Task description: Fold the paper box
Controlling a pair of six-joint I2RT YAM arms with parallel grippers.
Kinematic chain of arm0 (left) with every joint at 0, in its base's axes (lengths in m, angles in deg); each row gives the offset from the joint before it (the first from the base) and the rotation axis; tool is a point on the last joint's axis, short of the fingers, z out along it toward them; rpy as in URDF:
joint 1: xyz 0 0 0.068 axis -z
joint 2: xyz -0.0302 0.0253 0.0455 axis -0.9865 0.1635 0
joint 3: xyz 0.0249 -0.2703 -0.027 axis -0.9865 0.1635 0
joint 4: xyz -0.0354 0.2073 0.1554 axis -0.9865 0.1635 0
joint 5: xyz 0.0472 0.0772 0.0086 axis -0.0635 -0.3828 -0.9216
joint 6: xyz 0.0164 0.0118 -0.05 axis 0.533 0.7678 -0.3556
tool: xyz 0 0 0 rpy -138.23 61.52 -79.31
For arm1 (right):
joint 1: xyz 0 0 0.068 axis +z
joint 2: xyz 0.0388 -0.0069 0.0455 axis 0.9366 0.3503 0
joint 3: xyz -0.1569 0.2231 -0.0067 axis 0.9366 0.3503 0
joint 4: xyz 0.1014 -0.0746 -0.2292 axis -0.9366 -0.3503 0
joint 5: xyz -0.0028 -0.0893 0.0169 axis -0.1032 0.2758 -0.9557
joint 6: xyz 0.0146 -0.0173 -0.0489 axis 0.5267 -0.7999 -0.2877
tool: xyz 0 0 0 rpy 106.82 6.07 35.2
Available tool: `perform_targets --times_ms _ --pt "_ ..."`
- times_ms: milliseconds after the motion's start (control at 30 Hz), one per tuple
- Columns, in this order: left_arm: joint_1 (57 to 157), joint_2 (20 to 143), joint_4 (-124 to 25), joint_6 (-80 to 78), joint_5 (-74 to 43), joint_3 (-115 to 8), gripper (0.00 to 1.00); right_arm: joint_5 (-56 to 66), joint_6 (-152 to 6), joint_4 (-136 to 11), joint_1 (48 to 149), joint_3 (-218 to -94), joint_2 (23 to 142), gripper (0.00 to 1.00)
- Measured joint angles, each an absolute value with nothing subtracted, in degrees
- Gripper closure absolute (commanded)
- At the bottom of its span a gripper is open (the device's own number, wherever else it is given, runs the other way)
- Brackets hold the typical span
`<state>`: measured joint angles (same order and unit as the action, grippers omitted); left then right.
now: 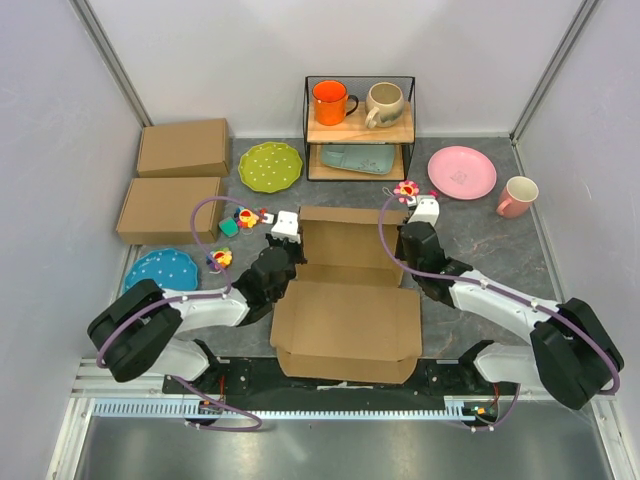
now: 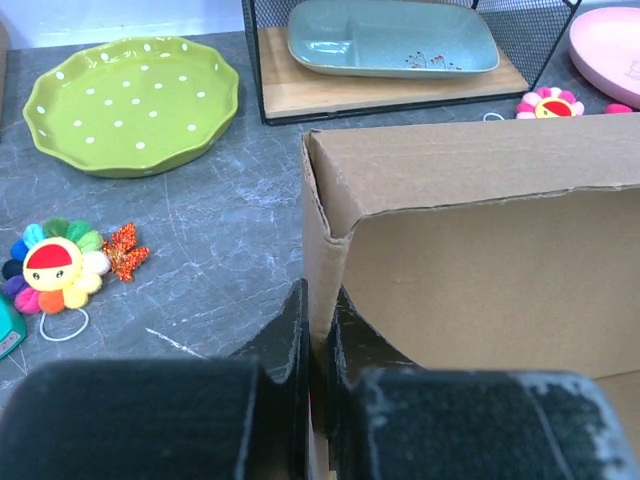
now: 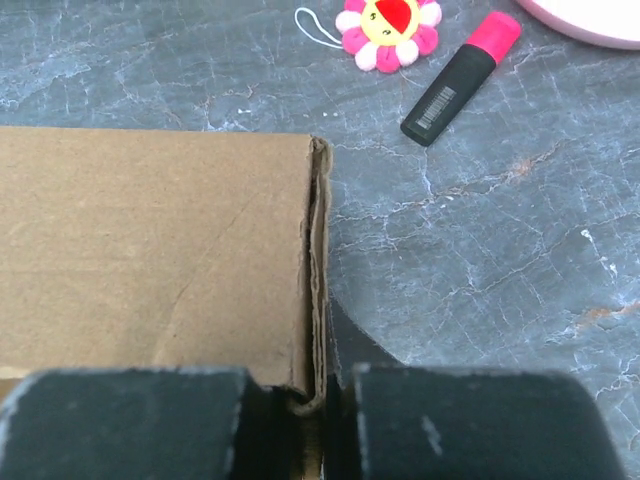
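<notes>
Left wrist: L gripper (image 2: 320,315) pinches paper box (image 2: 480,270) 9 o'clock wall | R gripper (image 3: 322,385) pinches 3 o'clock wall | prob bracing sides upright

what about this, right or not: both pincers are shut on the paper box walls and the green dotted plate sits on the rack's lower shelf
Not quite: the top external view shows the green dotted plate on the table left of the rack, not on its lower shelf. The left pincer and right pincer are shut on the paper box walls.
</notes>
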<state>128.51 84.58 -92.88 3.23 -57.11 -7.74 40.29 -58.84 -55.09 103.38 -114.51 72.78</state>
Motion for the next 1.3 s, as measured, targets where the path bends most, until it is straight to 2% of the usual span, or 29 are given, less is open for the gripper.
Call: perform_targets --times_ms 100,167,233,467,900,1000,1033,1100,1133,1200,1300 --pt "128.58 86.41 -98.89 4.98 -57.81 -6.41 0.98 42.20 -60.17 -50.52 104.26 -112.61 72.71 1.00" --pt "128.58 88.60 -103.29 6.42 -58.18 -6.28 0.94 43.62 -61.07 -47.05 104.63 -111.26 72.78 1.00" --pt "128.58 90.90 -106.37 7.27 -58.71 -6.67 0.98 45.10 -62.51 -43.18 104.78 -109.97 73.15 1.00" --pt "128.18 98.13 -113.49 11.64 -63.17 -12.40 0.98 50.24 -66.80 -29.91 104.91 -109.57 78.42 1.00" --pt "126.85 105.45 -127.42 10.46 -59.47 -6.61 0.98 52.51 -71.12 -15.90 105.44 -107.17 85.61 0.99" --pt "127.22 105.61 -128.69 10.38 -59.01 -5.95 0.98 52.56 -70.64 -15.24 105.70 -105.77 84.49 0.89" --pt "127.48 105.61 -128.84 10.40 -58.99 -5.84 0.98 52.56 -70.34 -15.77 105.72 -105.40 83.75 0.82" --pt "128.36 105.61 -129.10 10.81 -59.45 -5.64 0.98 52.53 -68.70 -18.24 105.72 -104.83 81.74 0.73" --pt "128.73 105.61 -129.21 11.23 -59.71 -5.56 0.98 52.53 -67.63 -19.55 105.72 -104.68 80.73 0.63" --pt "129.97 105.56 -129.56 12.41 -61.11 -5.29 0.98 52.53 -65.60 -23.00 105.70 -104.33 78.37 0.58" --pt "132.40 104.80 -128.95 13.87 -63.74 -5.18 0.98 52.47 -63.63 -28.05 105.70 -103.54 74.22 0.57"
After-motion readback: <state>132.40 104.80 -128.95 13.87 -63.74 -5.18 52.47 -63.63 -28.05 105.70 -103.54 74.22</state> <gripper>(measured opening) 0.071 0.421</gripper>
